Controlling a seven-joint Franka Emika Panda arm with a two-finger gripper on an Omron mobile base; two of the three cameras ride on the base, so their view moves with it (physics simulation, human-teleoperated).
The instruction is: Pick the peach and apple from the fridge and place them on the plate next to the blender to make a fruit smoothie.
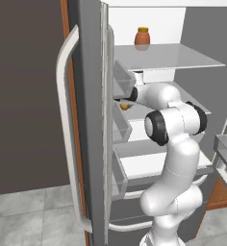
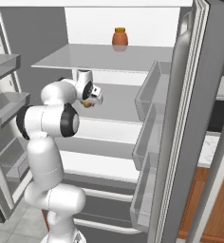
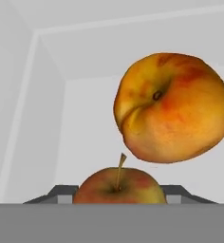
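Gripper (image 2: 88,102) reaches into the fridge (image 1: 89,120) middle shelf, apple (image 3: 116,188) sitting between its fingertips, probably grasped though clamping unclear, peach (image 3: 172,107) just beyond for later.

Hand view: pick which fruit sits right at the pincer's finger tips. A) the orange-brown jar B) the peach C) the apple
C: the apple, stem up, sits low between the dark finger tips at the bottom of the hand view, while the peach lies beyond it, up and to the right in that view.
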